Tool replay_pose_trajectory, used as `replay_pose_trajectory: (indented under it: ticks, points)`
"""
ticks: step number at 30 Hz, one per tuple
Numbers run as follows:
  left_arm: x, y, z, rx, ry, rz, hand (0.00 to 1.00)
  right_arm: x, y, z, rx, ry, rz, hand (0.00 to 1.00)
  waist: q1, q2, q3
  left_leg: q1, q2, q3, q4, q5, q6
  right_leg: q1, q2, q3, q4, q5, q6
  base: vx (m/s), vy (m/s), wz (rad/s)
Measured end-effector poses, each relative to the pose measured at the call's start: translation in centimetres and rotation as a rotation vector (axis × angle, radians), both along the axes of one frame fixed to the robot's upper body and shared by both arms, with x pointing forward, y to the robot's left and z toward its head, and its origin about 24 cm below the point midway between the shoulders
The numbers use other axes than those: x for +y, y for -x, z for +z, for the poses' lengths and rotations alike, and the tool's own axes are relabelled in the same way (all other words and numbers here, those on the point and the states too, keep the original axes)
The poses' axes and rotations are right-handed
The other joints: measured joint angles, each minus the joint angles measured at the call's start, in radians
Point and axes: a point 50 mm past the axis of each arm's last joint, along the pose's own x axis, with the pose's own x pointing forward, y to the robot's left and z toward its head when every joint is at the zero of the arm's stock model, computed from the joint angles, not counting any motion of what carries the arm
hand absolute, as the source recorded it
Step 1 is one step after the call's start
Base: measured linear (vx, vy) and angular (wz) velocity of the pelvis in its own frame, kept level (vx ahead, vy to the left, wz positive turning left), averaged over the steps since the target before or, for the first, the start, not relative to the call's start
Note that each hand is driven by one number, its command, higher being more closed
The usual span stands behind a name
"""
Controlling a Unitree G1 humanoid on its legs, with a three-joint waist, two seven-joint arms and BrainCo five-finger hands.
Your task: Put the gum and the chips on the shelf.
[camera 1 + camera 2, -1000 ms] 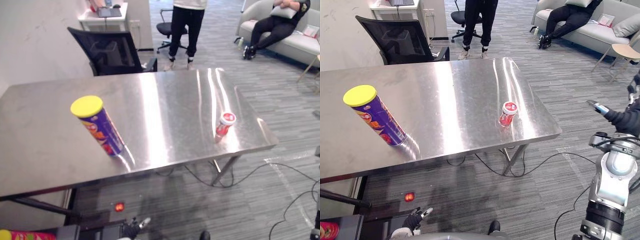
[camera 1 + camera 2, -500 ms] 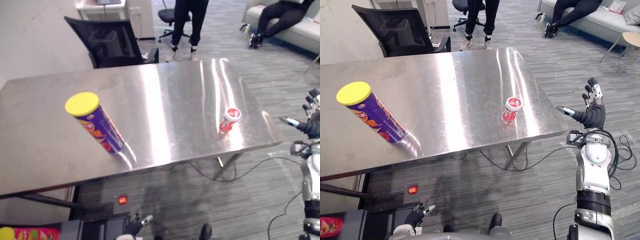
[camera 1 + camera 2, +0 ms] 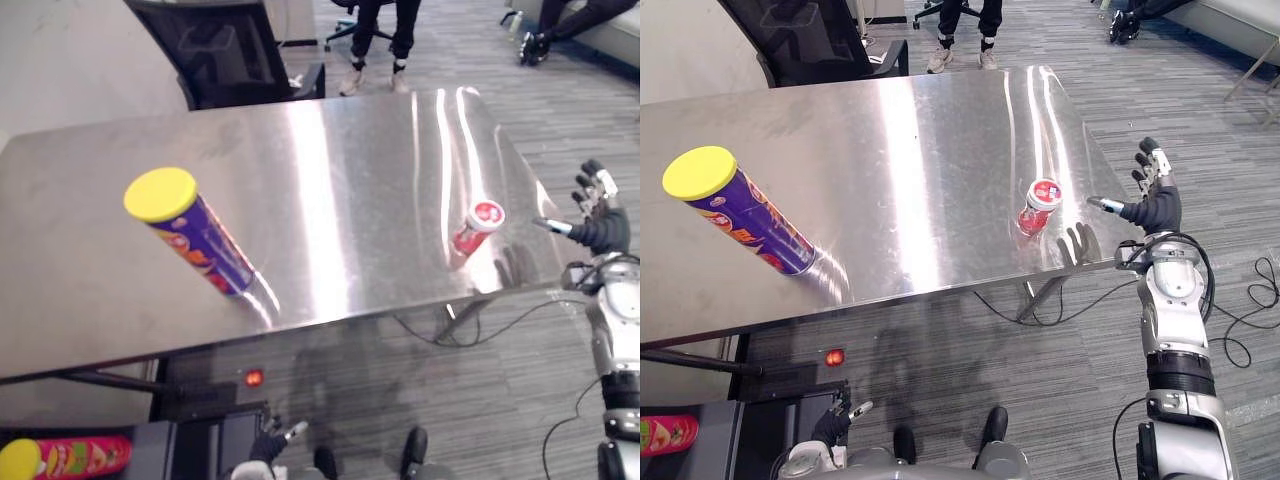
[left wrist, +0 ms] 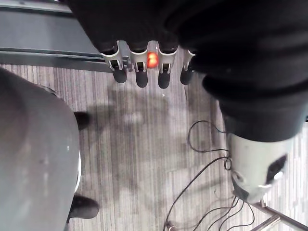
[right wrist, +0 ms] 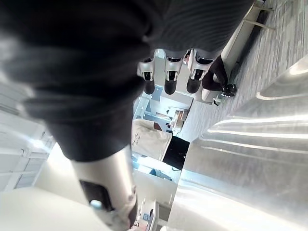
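Note:
A purple chips can (image 3: 192, 238) with a yellow lid stands upright on the left part of the steel table (image 3: 340, 130). The gum (image 3: 477, 228), a small red tub with a red and white lid, stands near the table's front right corner. Just off the table's right edge, my right hand (image 3: 1158, 208) is raised and open with spread fingers, a short way right of the gum and not touching it. My left hand (image 3: 830, 425) hangs low below the table's front edge, its fingers (image 4: 139, 72) relaxed and holding nothing.
A black office chair (image 3: 230, 60) stands behind the table. A person's legs (image 3: 385, 40) are beyond it, and another person sits at the far right (image 3: 570, 15). A second chips can (image 3: 65, 458) lies on a dark surface at the lower left.
My right hand has come down and in from the right to the table's edge beside the gum. The camera has tilted down. The can and the gum have not moved.

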Motion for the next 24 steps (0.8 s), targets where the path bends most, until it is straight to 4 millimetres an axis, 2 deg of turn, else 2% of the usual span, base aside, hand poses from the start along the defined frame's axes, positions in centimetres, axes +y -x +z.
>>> replay_pose_trajectory:
  ticks: [10, 17, 24]
  points:
    - [0.0, -0.4, 0.2, -0.023, -0.001, -0.001, 0.0, 1.2, -0.5, -0.4, 0.039, 0.028, 0.072, 0.0, 0.002, 0.0, 0.02, -0.024, -0.003, -0.018, 0.001, 0.005, 0.009, -0.015, -0.003, -0.012, 0.0, 0.002, 0.001, -0.01, -0.005, 0.04]
    - [0.0, -0.9, 0.5, -0.048, -0.001, -0.003, 0.0, 1.9, -0.7, -0.8, 0.061, 0.045, 0.113, 0.0, 0.02, -0.005, 0.034, -0.034, -0.005, -0.023, 0.005, 0.006, 0.009, -0.019, -0.005, -0.015, 0.0, 0.003, 0.003, -0.01, -0.002, 0.02]
    - [0.1, -1.3, 0.7, -0.067, 0.012, 0.026, 0.0, 2.6, -0.9, -1.1, 0.084, 0.061, 0.15, 0.0, 0.023, -0.004, 0.057, -0.054, -0.005, -0.025, 0.018, 0.006, 0.01, -0.033, -0.006, -0.018, 0.0, 0.004, 0.002, -0.01, -0.005, 0.01]
